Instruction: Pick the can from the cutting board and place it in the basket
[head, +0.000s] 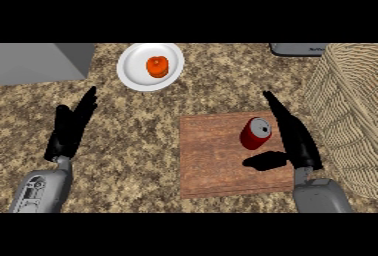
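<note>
Head view: right hand open beside the can

The red can (256, 134) stands on the cutting board (214, 160), near its right edge. The right hand (299, 145) lies just beside it, fingers straight and thumb spread, holding nothing and apparently framing the can for a grasp. The basket (347, 115) stands at right. The left hand (70, 130) rests open, well apart.

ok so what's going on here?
The robot's right hand is open beside the red can, which sits on the cutting board and is not gripped yet. The basket is just right of the board. The left hand rests open at the left, holding nothing.
</note>
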### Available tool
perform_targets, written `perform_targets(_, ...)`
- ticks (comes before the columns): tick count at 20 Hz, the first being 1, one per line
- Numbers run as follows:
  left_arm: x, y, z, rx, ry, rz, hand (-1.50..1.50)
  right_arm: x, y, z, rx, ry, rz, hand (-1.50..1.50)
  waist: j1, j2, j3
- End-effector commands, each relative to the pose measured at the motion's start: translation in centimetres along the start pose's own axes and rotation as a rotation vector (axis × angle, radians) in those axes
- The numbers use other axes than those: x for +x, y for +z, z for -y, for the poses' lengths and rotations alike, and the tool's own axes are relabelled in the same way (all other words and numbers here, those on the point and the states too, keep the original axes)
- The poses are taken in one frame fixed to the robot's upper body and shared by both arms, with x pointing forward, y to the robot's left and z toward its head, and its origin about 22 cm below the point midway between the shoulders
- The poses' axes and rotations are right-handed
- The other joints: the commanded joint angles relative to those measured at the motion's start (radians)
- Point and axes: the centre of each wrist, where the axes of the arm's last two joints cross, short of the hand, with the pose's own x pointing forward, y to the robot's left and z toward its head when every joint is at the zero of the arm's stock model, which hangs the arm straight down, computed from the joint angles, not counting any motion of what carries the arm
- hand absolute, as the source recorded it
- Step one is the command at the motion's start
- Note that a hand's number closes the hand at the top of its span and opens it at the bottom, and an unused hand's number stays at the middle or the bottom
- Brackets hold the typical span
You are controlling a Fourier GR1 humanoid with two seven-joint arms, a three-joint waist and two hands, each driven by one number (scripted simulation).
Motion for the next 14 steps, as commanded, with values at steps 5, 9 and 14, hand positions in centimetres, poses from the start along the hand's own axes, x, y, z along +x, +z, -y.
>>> perform_targets(5,-0.5,0.7,-0.8,0.006,0.024,-0.013,0.00,-2.4,-0.6,-0.6,0.006,0.000,-0.005,-1.50,0.000,0.000,0.000)
perform_targets(9,-0.4,0.3,-0.3,0.012,0.012,-0.012,0.00,-0.5,0.0,-1.3,0.000,0.008,-0.007,-1.50,-0.001,0.000,0.000)
perform_targets(14,0.4,-0.4,-1.0,0.010,-0.006,-0.008,0.00,-2.3,-0.4,-2.5,-0.018,0.151,0.058,1.50,-0.002,0.000,0.000)
